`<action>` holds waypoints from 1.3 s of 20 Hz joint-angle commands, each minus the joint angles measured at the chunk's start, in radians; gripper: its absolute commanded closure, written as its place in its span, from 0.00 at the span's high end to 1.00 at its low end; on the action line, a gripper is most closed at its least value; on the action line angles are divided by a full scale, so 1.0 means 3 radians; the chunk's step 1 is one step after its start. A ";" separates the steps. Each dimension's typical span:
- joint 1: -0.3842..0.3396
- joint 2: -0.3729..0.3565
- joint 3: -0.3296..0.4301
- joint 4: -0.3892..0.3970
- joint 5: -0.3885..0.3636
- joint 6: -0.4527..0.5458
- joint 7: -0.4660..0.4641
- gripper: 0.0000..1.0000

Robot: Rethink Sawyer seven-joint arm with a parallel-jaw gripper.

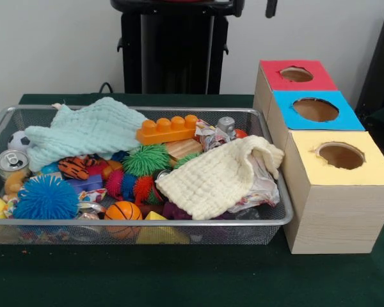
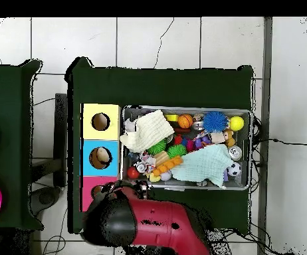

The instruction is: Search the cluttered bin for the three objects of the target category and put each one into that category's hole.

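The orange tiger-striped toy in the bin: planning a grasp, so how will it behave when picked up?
The tiger-striped toy looks soft and small, so probably light and squashy. It sits wedged among spiky balls, which may shift when it's pulled free.

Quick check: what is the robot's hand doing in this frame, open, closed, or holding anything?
Hand: open, holding nothing. The front view shows the pedestal and, at the top edge, the fingertips; in the overhead view the red arm covers the red-topped box and hides the hand.

Your robot: red arm (image 2: 166,229) with a rounded black joint cap (image 2: 116,222), seen from overhead; black pedestal (image 1: 173,48) with upright struts, seen from the front.
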 commanded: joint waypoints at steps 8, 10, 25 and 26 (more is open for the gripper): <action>-0.0795 0.0478 0.0546 -0.0812 -0.0506 0.0643 -0.0748 1.00; -0.0922 0.0514 0.0629 -0.0862 -0.0537 0.0645 -0.0830 1.00; -0.1557 0.1028 0.1218 -0.1452 -0.1066 0.0626 -0.1130 1.00; -0.1584 0.1060 0.1245 -0.1486 -0.1103 0.0623 -0.1137 1.00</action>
